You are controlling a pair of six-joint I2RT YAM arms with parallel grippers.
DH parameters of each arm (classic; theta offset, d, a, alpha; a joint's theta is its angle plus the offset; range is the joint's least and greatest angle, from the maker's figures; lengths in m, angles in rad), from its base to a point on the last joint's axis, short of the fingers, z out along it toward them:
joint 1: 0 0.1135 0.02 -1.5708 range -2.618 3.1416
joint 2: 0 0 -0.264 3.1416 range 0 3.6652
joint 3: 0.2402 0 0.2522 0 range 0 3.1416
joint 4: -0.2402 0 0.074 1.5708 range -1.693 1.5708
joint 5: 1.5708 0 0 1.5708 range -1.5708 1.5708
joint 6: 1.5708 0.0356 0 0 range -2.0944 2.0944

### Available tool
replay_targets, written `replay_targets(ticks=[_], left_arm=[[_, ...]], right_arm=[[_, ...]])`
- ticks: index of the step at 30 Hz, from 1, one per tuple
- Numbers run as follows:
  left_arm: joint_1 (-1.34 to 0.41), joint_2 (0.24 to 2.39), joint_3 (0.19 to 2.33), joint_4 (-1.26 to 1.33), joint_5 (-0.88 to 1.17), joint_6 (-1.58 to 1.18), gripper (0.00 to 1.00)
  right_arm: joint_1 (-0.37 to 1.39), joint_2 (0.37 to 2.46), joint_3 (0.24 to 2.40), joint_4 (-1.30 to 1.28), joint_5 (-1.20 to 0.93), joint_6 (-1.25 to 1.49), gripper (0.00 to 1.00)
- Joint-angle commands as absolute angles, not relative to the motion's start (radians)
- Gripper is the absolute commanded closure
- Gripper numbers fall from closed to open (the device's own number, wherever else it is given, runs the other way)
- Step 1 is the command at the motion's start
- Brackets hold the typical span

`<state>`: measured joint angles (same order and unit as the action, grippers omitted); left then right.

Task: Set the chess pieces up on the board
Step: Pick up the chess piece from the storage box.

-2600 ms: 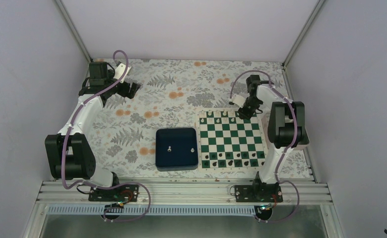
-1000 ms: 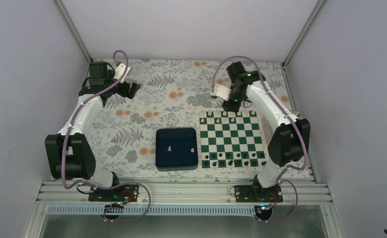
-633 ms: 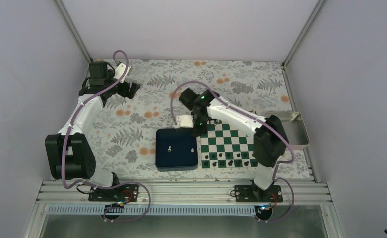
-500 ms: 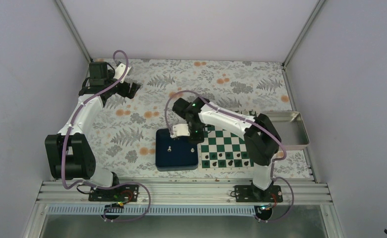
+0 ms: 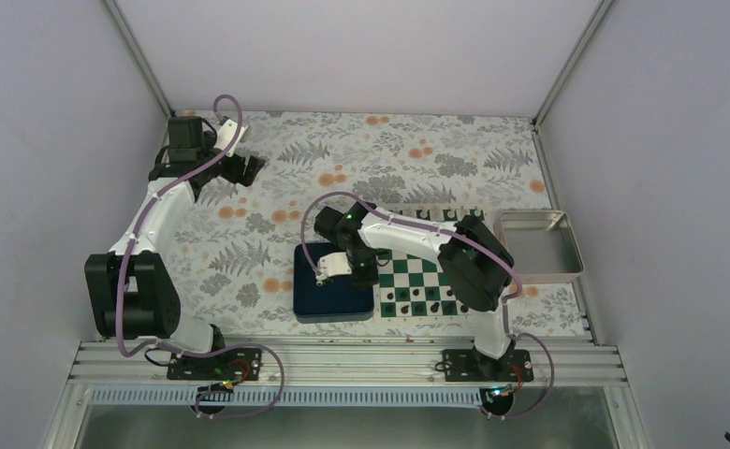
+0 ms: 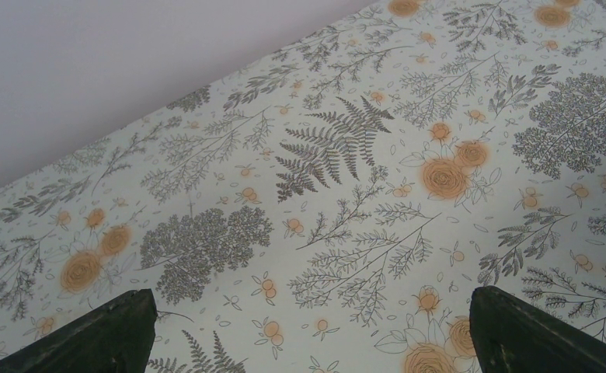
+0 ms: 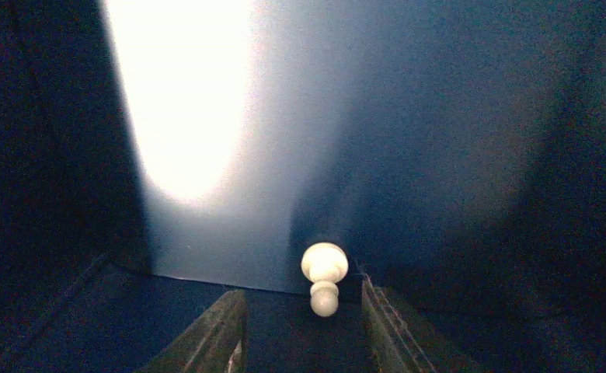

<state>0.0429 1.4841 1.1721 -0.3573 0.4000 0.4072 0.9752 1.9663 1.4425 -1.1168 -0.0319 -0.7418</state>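
One pawn [image 7: 325, 273] (unseen from above) stands between the right fingers [image 7: 397, 338].

Top view: high behind the arm bases [image 5: 216, 360], looking down over the whole surface [image 5: 277, 178]. Left wrist: near the far-left corner, angled across the surface toward the wall [image 6: 90, 78]. Right wrist: close inside the blue tray [image 5: 328, 299], also seen from above.
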Motion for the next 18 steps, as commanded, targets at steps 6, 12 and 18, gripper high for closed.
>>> replay_targets(ticks=[6,12,18], left_arm=[[0.044,1.476,1.180,-0.351,0.412,0.415,0.00],[0.045,1.477,1.177,-0.350,0.413,0.417,0.00],[0.045,1.476,1.178,-0.349,0.414,0.419,0.00]], right_arm=[[0.986,2.001,1.427,-1.086,0.037,-0.721,0.62],[0.992,2.025,1.442,-1.100,0.051,-0.729,0.65],[1.002,2.043,1.462,-1.117,0.055,-0.733,0.76]])
